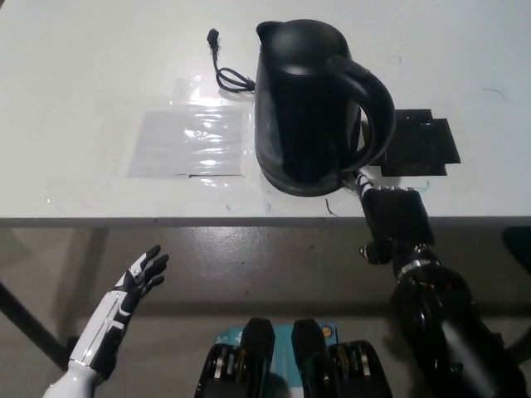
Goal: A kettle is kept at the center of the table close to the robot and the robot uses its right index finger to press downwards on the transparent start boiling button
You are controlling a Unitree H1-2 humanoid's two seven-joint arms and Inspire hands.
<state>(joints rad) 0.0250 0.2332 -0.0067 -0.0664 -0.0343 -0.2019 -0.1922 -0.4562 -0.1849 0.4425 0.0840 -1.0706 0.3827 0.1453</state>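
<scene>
No readable text, label, brand, number or sign shows anywhere, neither on the black plastic electric kettle (311, 104) nor on the white table (91, 75)

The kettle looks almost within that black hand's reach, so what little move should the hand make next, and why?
Probably a short push downward with the extended finger. The right hand sits at the table edge with one finger pointing at the foot of the kettle handle, where the start button would be; the button itself is too small to make out. The left hand hangs idle below the table.
</scene>
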